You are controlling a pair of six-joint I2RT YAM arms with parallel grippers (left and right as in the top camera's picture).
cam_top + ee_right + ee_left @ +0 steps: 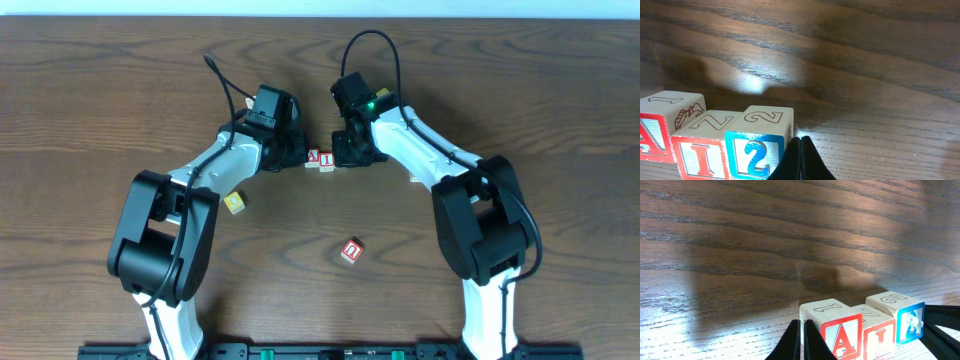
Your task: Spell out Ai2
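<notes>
Three wooden letter blocks stand side by side in a row on the table: the red A block (840, 330) (657, 125), the red I block (880, 332) (702, 145) and the blue 2 block (905, 317) (757, 145). In the overhead view the row (320, 159) lies between the two grippers. My left gripper (802, 340) (295, 152) is shut and empty, its tips against the A block's left side. My right gripper (800, 160) (347, 150) is shut and empty, its tips against the 2 block's right side.
A loose red-lettered block (351, 251) lies nearer the front of the table, in the middle. A yellow block (235, 203) lies by the left arm. A small pale object (414, 178) peeks out beside the right arm.
</notes>
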